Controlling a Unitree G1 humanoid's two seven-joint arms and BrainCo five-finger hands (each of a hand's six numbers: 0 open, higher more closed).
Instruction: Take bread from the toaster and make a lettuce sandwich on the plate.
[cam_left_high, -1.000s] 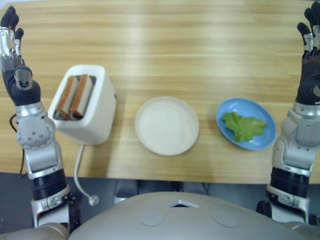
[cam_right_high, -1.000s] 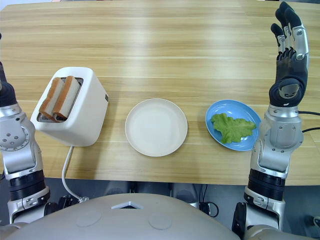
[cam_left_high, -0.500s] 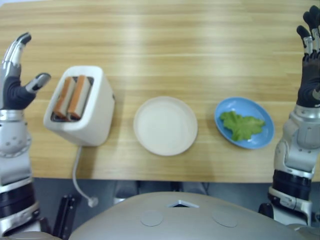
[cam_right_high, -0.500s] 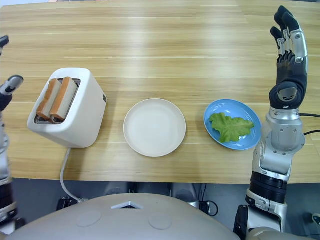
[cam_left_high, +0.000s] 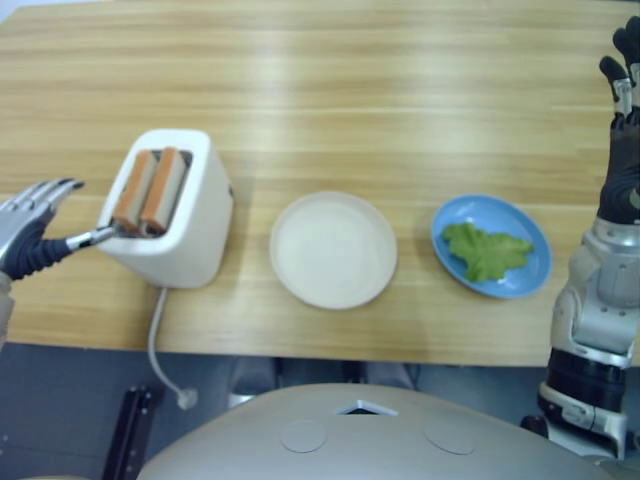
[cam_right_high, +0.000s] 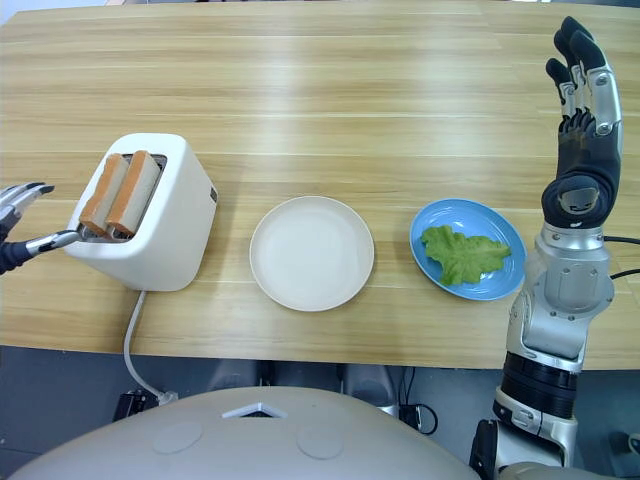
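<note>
A white toaster (cam_left_high: 185, 215) stands at the left of the wooden table with two browned bread slices (cam_left_high: 152, 190) upright in its slots. My left hand (cam_left_high: 35, 233) is open just left of the toaster, the thumb reaching to the near end of its slots. A cream plate (cam_left_high: 333, 249) lies bare at the middle. Right of it, a blue plate (cam_left_high: 520, 280) holds a green lettuce leaf (cam_left_high: 485, 250). My right hand (cam_right_high: 580, 105) is raised upright at the far right, fingers extended, holding nothing.
The toaster's white cord (cam_left_high: 157, 345) hangs over the table's front edge (cam_left_high: 340, 355). The far half of the table is bare wood.
My left hand has dropped from its raised position and swung in toward the toaster's left side. The right hand has stayed raised. The view has hardly shifted.
</note>
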